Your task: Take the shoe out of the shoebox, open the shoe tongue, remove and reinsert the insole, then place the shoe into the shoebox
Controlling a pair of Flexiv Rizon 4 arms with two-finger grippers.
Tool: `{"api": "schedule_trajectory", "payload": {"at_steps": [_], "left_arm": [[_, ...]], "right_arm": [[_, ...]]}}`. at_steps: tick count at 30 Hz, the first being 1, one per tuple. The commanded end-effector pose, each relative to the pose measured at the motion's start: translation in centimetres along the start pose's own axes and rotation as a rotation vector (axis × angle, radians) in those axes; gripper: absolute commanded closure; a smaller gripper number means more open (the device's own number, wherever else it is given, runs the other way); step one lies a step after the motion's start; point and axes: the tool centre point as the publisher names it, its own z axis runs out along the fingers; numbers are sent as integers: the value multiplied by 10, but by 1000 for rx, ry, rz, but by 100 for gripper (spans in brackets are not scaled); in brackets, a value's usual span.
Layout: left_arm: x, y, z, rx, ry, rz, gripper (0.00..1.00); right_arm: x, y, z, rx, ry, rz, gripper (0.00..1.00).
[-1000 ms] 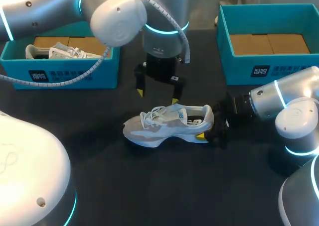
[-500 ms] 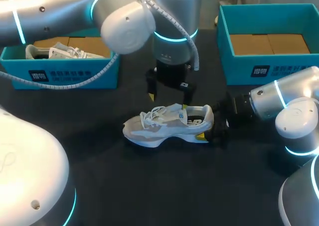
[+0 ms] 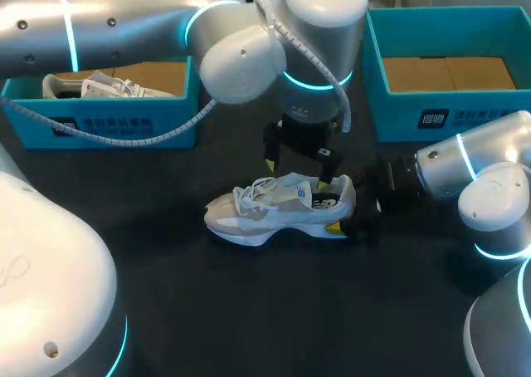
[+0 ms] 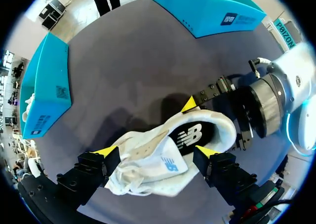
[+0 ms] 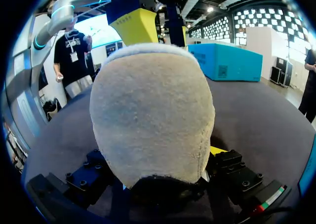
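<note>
White shoe (image 3: 278, 209) on its sole on the dark table (image 3: 249, 310), between left shoebox (image 3: 124, 124) and right shoebox (image 3: 448, 115), apart from both. Heel clamped from both sides by right gripper (image 3: 350, 212). Left gripper (image 3: 296, 173) just over the shoe's opening, fingers spread wide, gripping nothing. Second shoe (image 3: 91, 85) inside left shoebox

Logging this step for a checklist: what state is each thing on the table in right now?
shoe: upright on the table, outside both boxes
left tool: open, straddling the shoe
right tool: shut on shoe heel
left shoebox: open, second shoe inside
right shoebox: open, no shoe inside
</note>
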Motion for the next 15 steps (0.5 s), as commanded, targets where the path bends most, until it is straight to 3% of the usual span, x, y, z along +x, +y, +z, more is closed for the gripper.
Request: {"api": "schedule_trajectory", "payload": {"at_steps": [1, 15], "left_arm": [[4, -8, 12, -11, 7, -4, 0], [8, -16, 26, -45, 13, 9, 0]], "right_arm": [[1, -7, 12, 2, 1, 0, 100], [1, -7, 12, 2, 1, 0, 100]]}}
